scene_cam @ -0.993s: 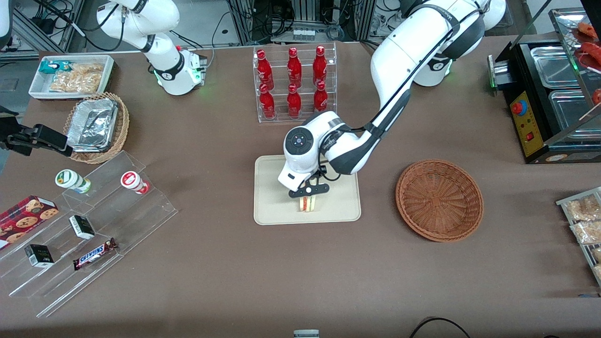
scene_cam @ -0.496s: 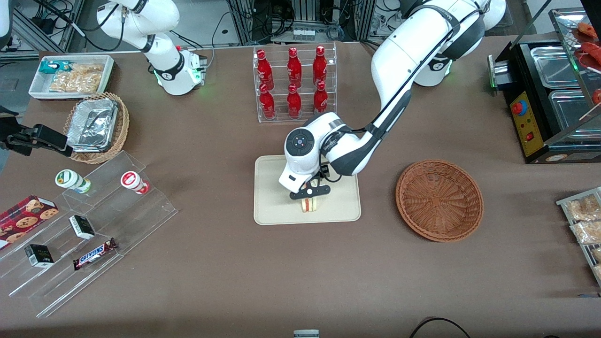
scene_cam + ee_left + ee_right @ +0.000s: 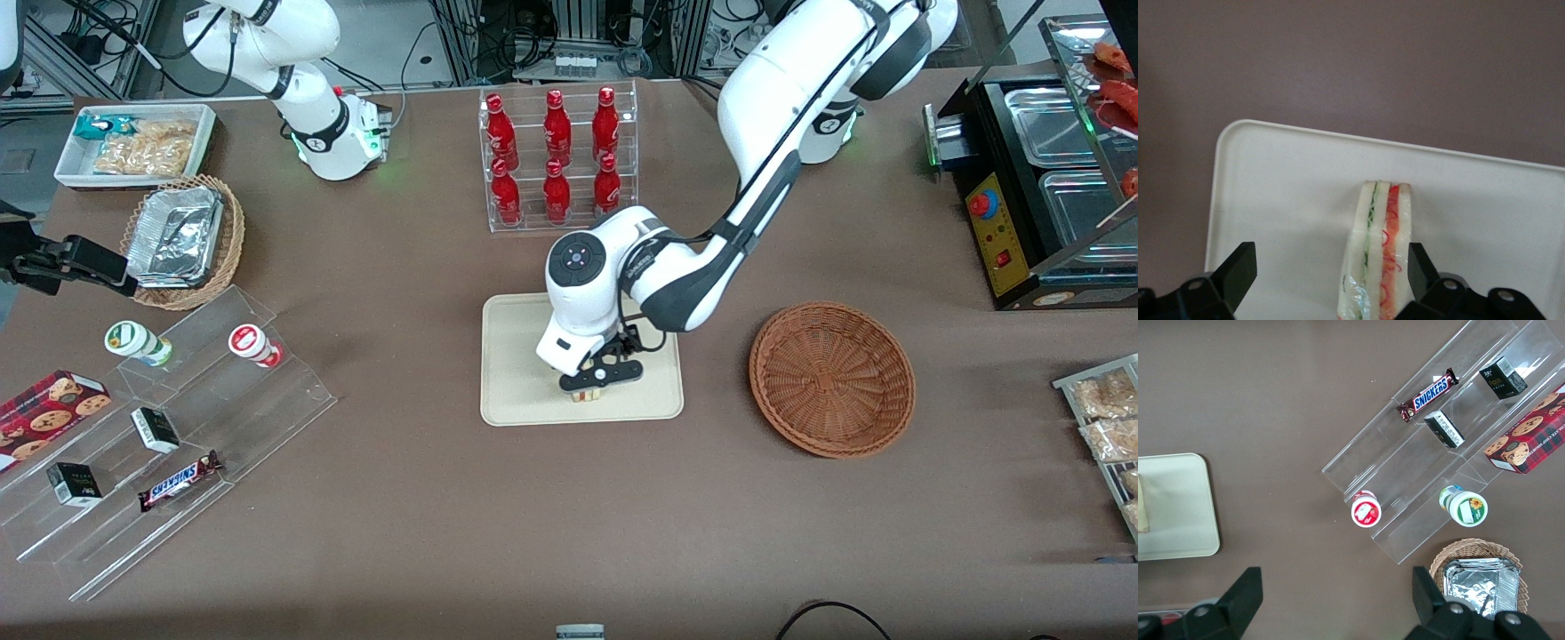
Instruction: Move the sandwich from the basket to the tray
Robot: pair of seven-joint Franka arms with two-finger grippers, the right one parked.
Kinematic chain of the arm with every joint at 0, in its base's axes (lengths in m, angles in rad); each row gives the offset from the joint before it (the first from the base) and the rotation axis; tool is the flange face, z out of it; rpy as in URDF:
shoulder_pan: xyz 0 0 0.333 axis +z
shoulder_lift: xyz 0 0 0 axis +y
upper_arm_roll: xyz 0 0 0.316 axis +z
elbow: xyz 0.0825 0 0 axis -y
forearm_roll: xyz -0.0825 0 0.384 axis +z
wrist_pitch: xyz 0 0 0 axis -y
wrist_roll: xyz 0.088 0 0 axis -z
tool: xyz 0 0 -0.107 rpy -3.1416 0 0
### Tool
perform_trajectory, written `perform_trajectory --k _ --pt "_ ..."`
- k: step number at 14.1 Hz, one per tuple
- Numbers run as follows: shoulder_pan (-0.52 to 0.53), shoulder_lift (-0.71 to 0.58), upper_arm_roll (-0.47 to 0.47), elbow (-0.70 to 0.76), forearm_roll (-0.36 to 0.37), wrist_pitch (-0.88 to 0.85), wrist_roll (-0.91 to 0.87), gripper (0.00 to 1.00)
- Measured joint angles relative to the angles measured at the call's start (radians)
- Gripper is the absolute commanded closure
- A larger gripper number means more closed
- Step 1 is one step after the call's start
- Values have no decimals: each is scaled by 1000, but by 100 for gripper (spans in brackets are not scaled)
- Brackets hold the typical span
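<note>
sandwich [image 3: 1379, 257]: pale bread wedge with green and pink-red filling layers, standing on edge on the tray, partly wrapped in clear film
tray [image 3: 516, 356]: flat cream rectangle with rounded corners and a low rim, on the brown table
basket [image 3: 831, 378]: round reddish-brown wicker, beside the tray toward the working arm's end
gripper [image 3: 1328, 273]: over the tray, fingers spread, one just beside the sandwich

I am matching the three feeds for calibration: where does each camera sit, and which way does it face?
Front view: high, facing both arms; gripper open over the sandwich on the tray, basket beside it.
Left wrist view: on the working wrist, looking down; fingers flank the sandwich on the tray.
Right wrist view: on the parked wrist, looking down at a snack rack; its own fingertips show.
All three show the tray.
</note>
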Motion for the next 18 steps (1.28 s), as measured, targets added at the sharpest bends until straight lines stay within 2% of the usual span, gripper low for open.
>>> perform_trajectory --k 3,7,9,12,15,18 --pt "11 -70 37 41 -4 -105 -9 0" --pt "177 -213 -6 51 -32 -252 22 0" --pt "237 -277 -14 50 -63 -335 110 0" --pt "327 -362 -11 45 -146 -448 342 0" --pt "419 -452 -2 -5 -162 -527 529 0" --pt "444 -548 59 -89 -189 -544 662 0"
